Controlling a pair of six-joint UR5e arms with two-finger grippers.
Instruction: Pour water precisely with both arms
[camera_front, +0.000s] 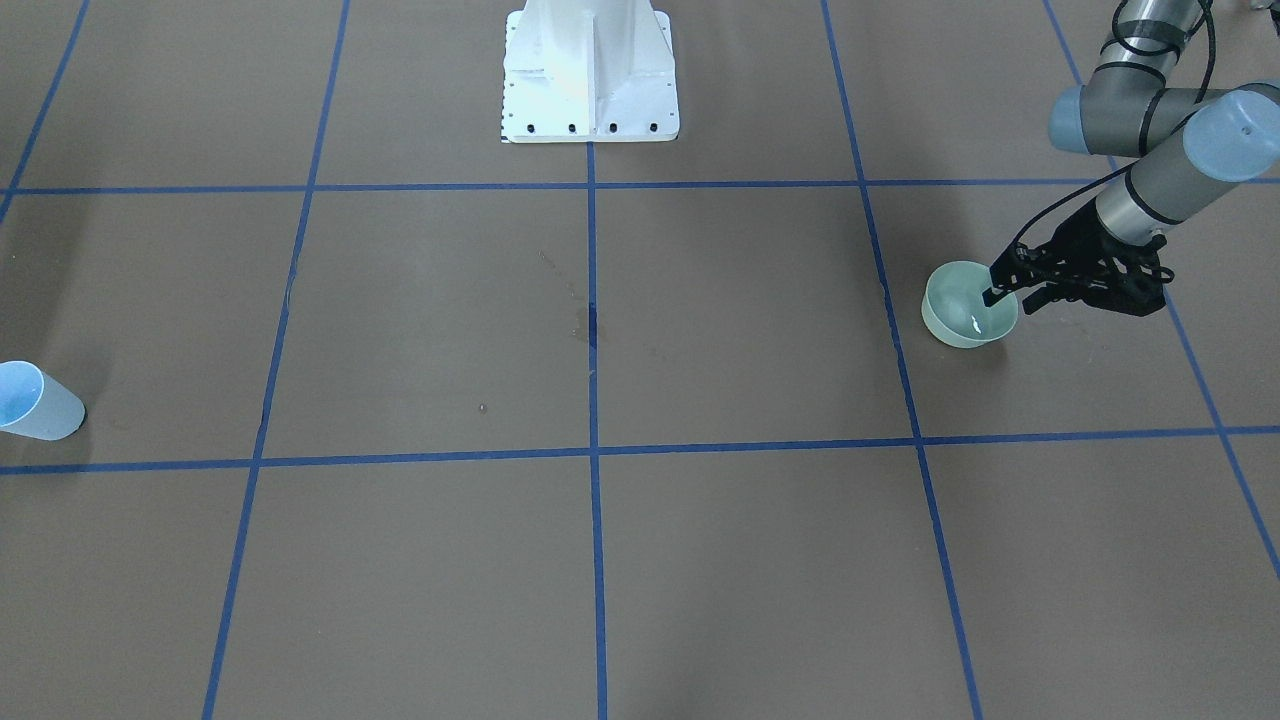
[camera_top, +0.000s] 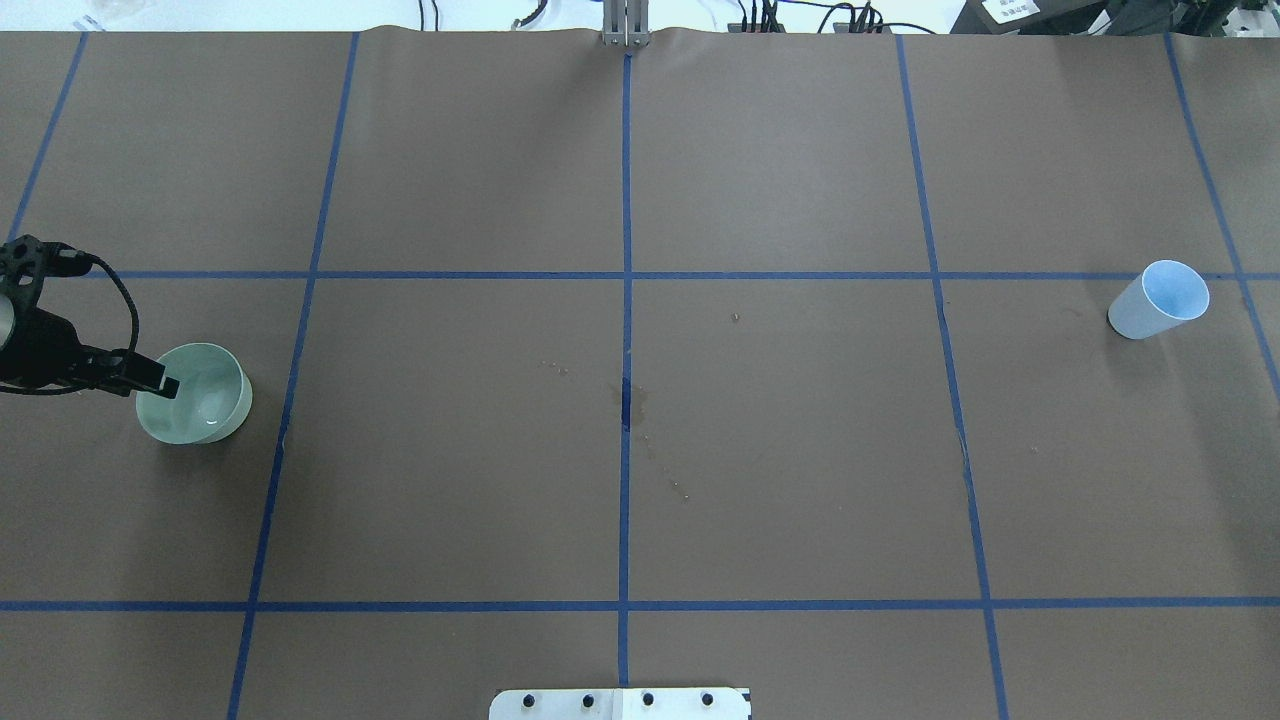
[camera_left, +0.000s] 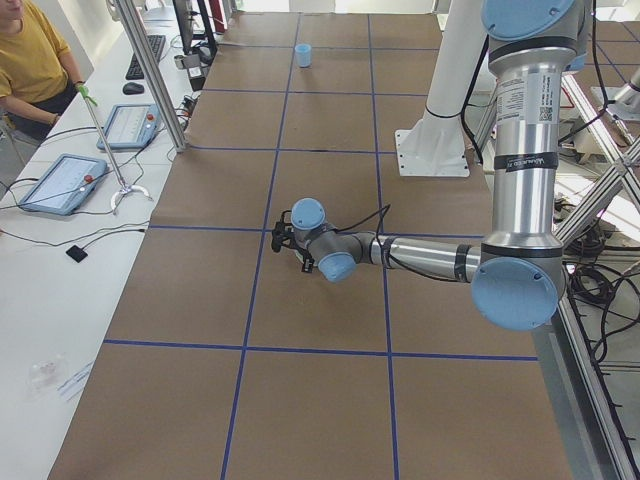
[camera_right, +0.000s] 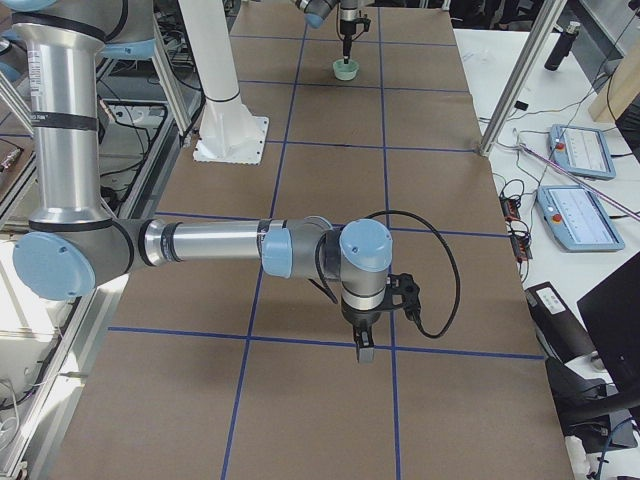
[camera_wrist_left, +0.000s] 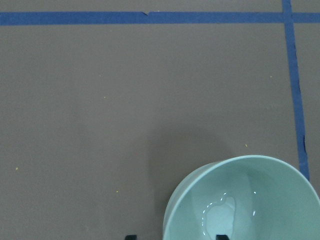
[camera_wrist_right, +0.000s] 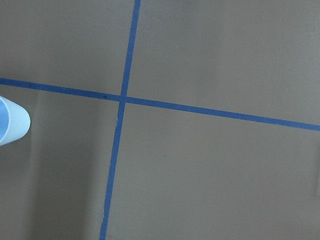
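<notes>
left gripper (camera_front: 1005, 298) astride bowl (camera_front: 960, 322) rim, fingertips (camera_wrist_left: 222, 236) cropped, right gripper (camera_right: 362, 350) unclear

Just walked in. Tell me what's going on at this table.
A bowl is being let go, with no pour under way. The left gripper is at the pale green bowl, its open fingers straddling the rim, one inside and one outside. A little water lies in the bowl. The light blue cup stands alone at the other end of the table, untouched. The right gripper hangs above the table away from the cup; its state cannot be told.
</notes>
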